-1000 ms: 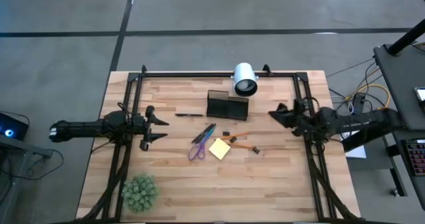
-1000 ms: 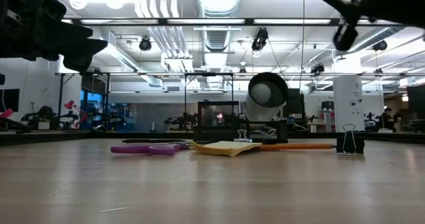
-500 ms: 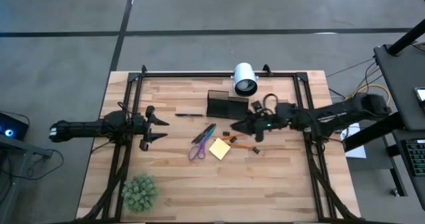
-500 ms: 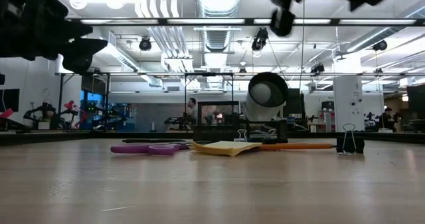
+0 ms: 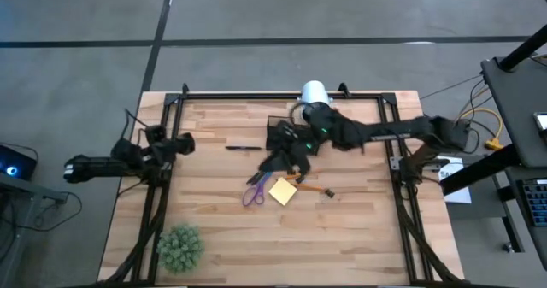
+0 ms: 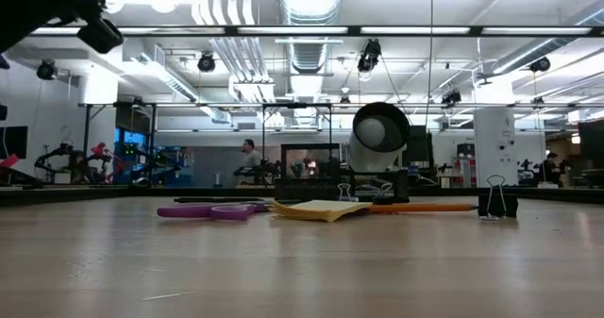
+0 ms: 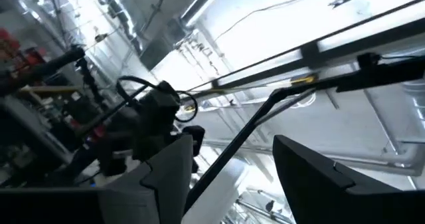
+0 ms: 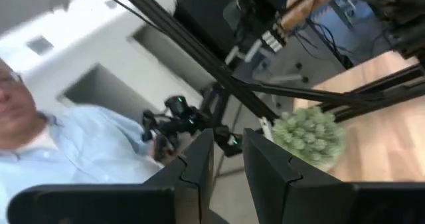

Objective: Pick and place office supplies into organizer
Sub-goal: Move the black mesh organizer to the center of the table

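Note:
The purple-handled scissors [image 5: 254, 191] [image 6: 212, 209], yellow sticky pad [image 5: 282, 191] [image 6: 321, 209], orange pencil [image 5: 309, 184] [image 6: 425, 207] and a dark clip [image 5: 327, 192] [image 6: 493, 203] lie flat mid-table. The black pen [image 5: 244, 148] lies left of the black organizer [image 5: 282, 132] [image 6: 340, 181], which stands upright. My right gripper [image 5: 275, 162] [image 8: 228, 164] hangs open with a narrow gap above the scissors' blades, just near of the organizer, touching nothing. My left gripper [image 5: 184, 143] [image 7: 232, 164] is open, raised at the left edge and tipped up.
A white cylindrical lamp [image 5: 314, 94] [image 6: 377, 129] stands at the far edge behind the organizer. A fuzzy green plant ball [image 5: 179, 247] [image 8: 309, 136] sits in the near left corner. Black frame rails run along both sides. A person in a light blue shirt [image 8: 60, 157] shows beyond the table.
My right arm has swung from the table's right edge across to the centre, passing the organizer, and its gripper now hangs over the scissors' blades. My left gripper has drawn back slightly toward the left and far edges and tipped upward. Nothing on the table has moved.

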Available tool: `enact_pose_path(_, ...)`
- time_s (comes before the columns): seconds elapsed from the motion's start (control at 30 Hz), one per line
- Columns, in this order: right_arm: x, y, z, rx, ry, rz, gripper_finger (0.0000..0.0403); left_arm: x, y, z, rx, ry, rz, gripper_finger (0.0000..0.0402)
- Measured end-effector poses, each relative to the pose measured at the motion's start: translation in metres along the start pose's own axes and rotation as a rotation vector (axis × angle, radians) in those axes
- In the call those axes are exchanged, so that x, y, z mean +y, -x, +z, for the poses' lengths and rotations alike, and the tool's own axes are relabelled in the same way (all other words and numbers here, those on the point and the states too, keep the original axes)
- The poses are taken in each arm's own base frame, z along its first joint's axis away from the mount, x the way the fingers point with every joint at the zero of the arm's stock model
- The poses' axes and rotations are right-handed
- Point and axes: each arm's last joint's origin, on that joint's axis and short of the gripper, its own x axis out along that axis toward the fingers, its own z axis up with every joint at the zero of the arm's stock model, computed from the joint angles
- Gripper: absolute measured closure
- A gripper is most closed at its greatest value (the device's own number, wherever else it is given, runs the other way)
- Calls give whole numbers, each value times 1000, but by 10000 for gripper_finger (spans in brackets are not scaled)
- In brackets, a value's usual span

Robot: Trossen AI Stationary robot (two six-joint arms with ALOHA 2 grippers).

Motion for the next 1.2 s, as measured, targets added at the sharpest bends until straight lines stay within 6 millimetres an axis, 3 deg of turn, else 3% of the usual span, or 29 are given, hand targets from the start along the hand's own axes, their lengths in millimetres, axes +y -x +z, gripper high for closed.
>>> enact_pose_path(0.13,-21,-3,16,173,-1,-220,335,1,0,-1,14,-88,12,207)
enact_pose_path(0.27,-41,13,21,385,134,-739,342,6,-2,-5,119,-287,105,207)
enact_pose_path(0.37,-51,15,24,522,256,-971,343,14,-2,-10,248,-411,243,207)
enact_pose_path(0.53,-81,0,21,694,334,-1038,318,30,9,-19,521,-653,440,207)
enact_pose_path(0.67,-109,-7,20,803,377,-1084,276,37,17,-23,651,-760,497,207)
enact_pose_path(0.93,-143,-8,25,935,520,-1197,191,40,21,-25,696,-781,521,207)
enact_pose_path(1.2,-169,14,36,923,422,-1276,183,39,21,-25,691,-795,519,207)
